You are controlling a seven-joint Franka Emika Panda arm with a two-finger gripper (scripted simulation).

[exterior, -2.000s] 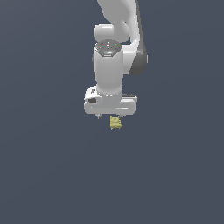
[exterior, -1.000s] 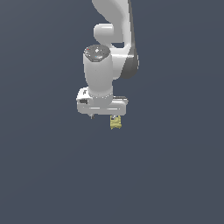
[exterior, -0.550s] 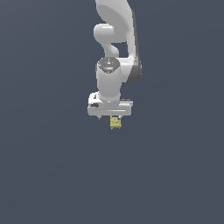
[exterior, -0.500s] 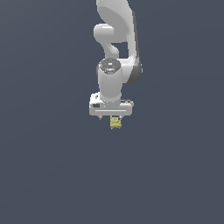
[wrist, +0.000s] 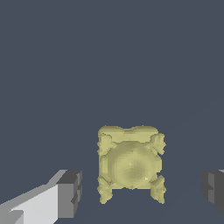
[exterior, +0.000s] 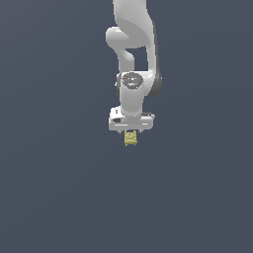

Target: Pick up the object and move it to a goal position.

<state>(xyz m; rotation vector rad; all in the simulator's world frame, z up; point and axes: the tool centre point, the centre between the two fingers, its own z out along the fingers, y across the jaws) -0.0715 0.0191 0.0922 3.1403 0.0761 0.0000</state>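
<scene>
The object (exterior: 130,139) is a small pale yellow lumpy block with a rounded middle and ridged corners (wrist: 130,164). It sits on the dark grey floor directly under the white hand. My gripper (exterior: 130,133) hangs straight down over it and is open. In the wrist view the gripper (wrist: 142,191) straddles the object: one dark finger pad (wrist: 70,194) stands on one side and the other pad (wrist: 213,189) on the opposite side. A clear gap of floor shows between each pad and the object, so neither pad touches it.
Plain dark grey floor (exterior: 59,197) fills both views. The white arm (exterior: 133,44) rises from the hand toward the exterior view's top edge. No goal marker shows.
The hand has shifted toward the exterior view's right and its wrist has turned, so it now sits centred over the object. The object has stayed in place.
</scene>
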